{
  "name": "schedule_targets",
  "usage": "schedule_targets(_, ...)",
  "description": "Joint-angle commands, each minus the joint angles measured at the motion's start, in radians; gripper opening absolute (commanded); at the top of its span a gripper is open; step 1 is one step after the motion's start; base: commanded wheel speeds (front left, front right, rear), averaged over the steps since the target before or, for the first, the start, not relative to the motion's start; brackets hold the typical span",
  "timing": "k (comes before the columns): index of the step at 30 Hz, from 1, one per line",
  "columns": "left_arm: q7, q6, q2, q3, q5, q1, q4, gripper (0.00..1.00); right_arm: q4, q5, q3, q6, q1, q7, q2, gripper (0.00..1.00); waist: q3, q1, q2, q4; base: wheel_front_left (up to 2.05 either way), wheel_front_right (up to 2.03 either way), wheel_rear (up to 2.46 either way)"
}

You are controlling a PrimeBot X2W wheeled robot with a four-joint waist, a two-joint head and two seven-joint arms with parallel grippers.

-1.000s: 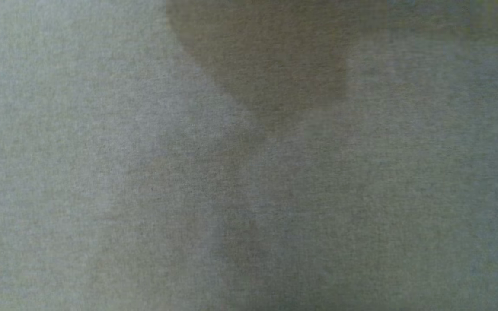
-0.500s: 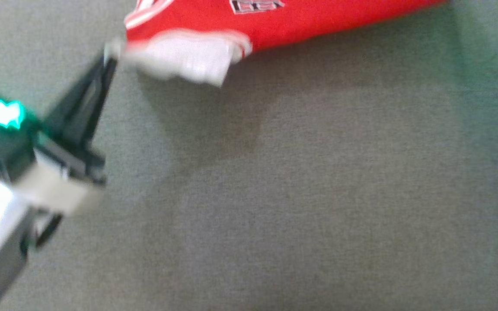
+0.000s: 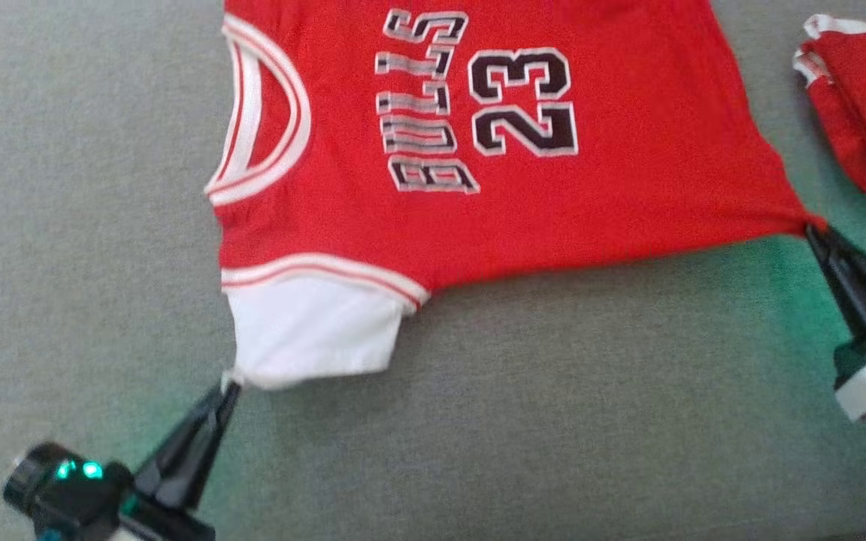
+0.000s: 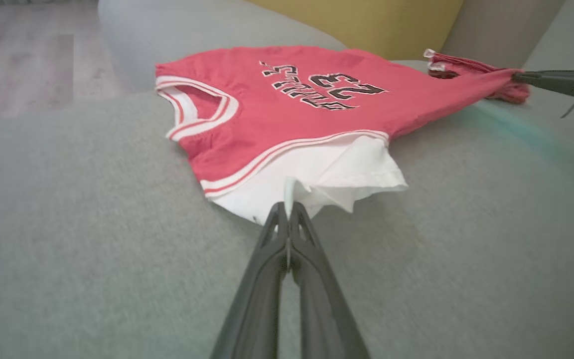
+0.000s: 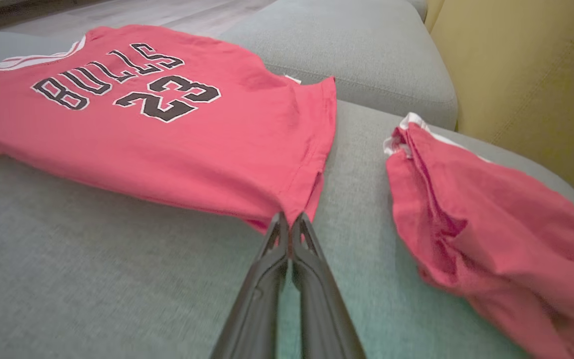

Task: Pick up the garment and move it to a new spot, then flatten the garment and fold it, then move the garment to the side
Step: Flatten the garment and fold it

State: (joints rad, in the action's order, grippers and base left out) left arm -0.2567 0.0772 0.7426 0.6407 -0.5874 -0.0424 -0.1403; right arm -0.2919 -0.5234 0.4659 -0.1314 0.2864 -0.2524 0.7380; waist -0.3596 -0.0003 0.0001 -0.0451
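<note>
Spread front-up on the grey sofa seat (image 3: 553, 428), a red jersey (image 3: 553, 203) printed "BULLS" and "23" in black with white edging. Neck opening, trimmed in white and red, toward the robot's left; hem toward its right. Left gripper (image 3: 227, 391) closed tight on the tip of the white sleeve (image 3: 313, 334) at the jersey's near left corner, its fingers pressed together with a sliver of white cloth between them in the left wrist view. Right gripper (image 3: 815, 234) likewise closed, pinching the near hem corner, with the red cloth drawn to a point at the fingertips. Near edge of the jersey pulled taut between the two pinches and seemingly lifted just off the seat, with shadow beneath; far part resting on the cushion. Green glow from the gripper lights on the fabric near each wrist. Just beyond the hem, apart from the jersey, a crumpled red garment (image 3: 861, 113) with a white edge, lying on the seat toward the yellow backrest (image 5: 526, 65). Past the seat's edge on the neck side, in the left wrist view, pale wooden floor (image 4: 23, 55).
</note>
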Motion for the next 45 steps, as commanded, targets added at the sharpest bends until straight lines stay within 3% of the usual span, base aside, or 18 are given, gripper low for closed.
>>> schedule_targets(1,-0.005,-0.015,0.033,-0.052,-0.006,0.010,-0.037,0.00,0.032,0.006,-0.010,0.001,-0.047,-0.009,0.033,0.00,0.009,0.0003,-0.0001,-0.010,0.00,0.00,0.00)
schedule_targets(7,-0.005,-0.075,0.050,-0.099,-0.013,-0.010,-0.061,0.00,0.070,-0.022,-0.030,0.001,-0.066,-0.009,0.027,0.00,0.008,0.0003,-0.0001,0.000,0.00,0.00,0.00)
schedule_targets(16,0.024,-0.168,0.043,-0.135,0.000,-0.321,0.016,0.00,0.051,-0.033,-0.054,0.001,0.055,0.002,0.023,0.00,-0.061,0.0003,-0.0001,0.025,0.00,0.00,0.00)
schedule_targets(27,0.064,-0.205,0.013,-0.076,0.034,-0.685,0.182,0.00,-0.038,-0.027,0.016,0.001,0.279,0.020,-0.009,0.00,-0.147,0.0003,-0.0001,0.019,0.00,0.00,0.00)
schedule_targets(29,0.061,-0.206,0.005,-0.064,0.037,-0.735,0.222,0.00,-0.064,-0.025,0.034,0.001,0.317,0.016,-0.022,0.29,-0.159,0.0003,-0.0001,0.018,0.00,0.00,0.00)
schedule_targets(30,0.058,-0.206,-0.002,-0.058,0.037,-0.755,0.243,0.13,-0.077,-0.023,0.042,0.001,0.333,0.013,-0.029,0.51,-0.164,0.0003,-0.0001,0.018,0.00,0.00,0.00)
schedule_targets(31,0.055,-0.206,-0.009,-0.053,0.038,-0.772,0.264,0.58,-0.092,-0.019,0.046,0.001,0.348,0.009,-0.035,1.00,-0.168,0.0003,-0.0001,0.018,0.00,0.00,0.00)
schedule_targets(32,0.049,-0.207,-0.018,-0.051,0.040,-0.787,0.285,1.00,-0.106,-0.010,0.046,0.001,0.363,0.005,-0.043,1.00,-0.171,0.0003,-0.0001,0.019,0.00,0.00,0.00)
schedule_targets(38,0.006,-0.164,-0.085,-0.067,0.046,-0.754,0.351,1.00,-0.107,0.075,-0.010,0.001,0.388,-0.009,-0.104,1.00,-0.170,0.0003,-0.0001,0.017,0.00,0.00,0.00)
schedule_targets(45,-0.005,-0.099,-0.192,-0.091,0.023,-0.531,0.342,1.00,-0.014,0.164,-0.125,0.001,0.257,-0.009,-0.185,1.00,-0.146,0.0003,-0.0001,0.017,0.00,0.00,0.00)
